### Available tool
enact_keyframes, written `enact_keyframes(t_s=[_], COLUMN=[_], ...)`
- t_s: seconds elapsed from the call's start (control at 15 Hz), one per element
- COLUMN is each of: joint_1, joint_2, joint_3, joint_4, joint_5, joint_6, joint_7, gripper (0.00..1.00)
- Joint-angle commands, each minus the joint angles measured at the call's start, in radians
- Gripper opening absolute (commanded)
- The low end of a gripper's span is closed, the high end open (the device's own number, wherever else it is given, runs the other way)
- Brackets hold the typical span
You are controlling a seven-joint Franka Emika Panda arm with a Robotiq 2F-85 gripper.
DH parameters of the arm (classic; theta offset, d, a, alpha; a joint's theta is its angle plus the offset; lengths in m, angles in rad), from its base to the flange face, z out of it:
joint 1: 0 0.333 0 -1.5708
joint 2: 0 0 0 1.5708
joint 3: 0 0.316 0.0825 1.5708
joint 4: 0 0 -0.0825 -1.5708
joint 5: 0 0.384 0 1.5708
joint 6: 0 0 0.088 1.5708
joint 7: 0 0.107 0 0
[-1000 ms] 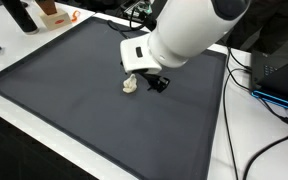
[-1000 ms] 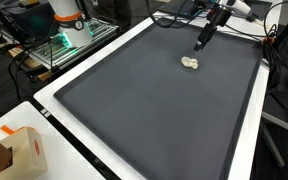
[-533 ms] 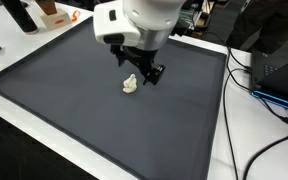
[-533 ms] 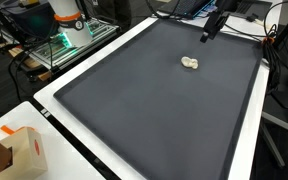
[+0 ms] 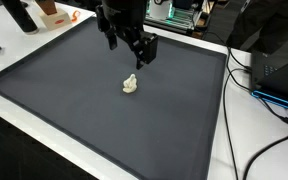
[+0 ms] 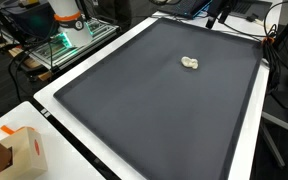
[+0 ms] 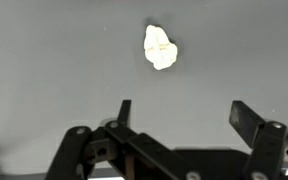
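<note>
A small cream-white crumpled lump (image 5: 130, 84) lies alone on the dark grey mat (image 5: 74, 100), toward its far side; it also shows in an exterior view as the lump (image 6: 190, 63) and in the wrist view as the lump (image 7: 160, 47). My gripper (image 5: 132, 50) hangs above and behind it, lifted well off the mat, open with nothing between its black fingers. In the wrist view the gripper (image 7: 182, 112) spreads wide, with the lump beyond the fingertips. In an exterior view only the gripper's tip (image 6: 213, 18) shows at the top edge.
The mat sits on a white table (image 6: 246, 150). An orange-and-white box (image 6: 24, 150) stands near one corner. A black laptop with a blue-lit edge (image 5: 279, 75) lies beside the mat. Orange objects and a dark bottle (image 5: 21, 14) stand at the far edge. A rack with equipment (image 6: 59, 30) stands beyond.
The arm has risen higher above the mat, with only a small shift sideways. The gripper stayed open; the lump has not moved.
</note>
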Motion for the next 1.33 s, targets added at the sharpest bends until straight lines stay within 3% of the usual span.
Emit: enact_keyframes(t_s=[0.0,0.27,0.47,0.93,1.27], joint_1=[-0.006,-0.006,-0.014,-0.072,-0.079], joint_2=[-0.007,-0.012,0.018,0.025,0.014], joint_3=[0.007,0.01,0.003,0.014,0.002], joint_4=[-0.003,-0.016,-0.022,-0.14,-0.252], joint_5=[-0.001,0.0,0.07,0.241,0.27], joint_6=[-0.002,0.003,-0.006,0.043,0.21], joint_7=[0.001,0.0,0.168,0.368,0.491], gripper=[1.0,1.0,1.0,1.0,1.0])
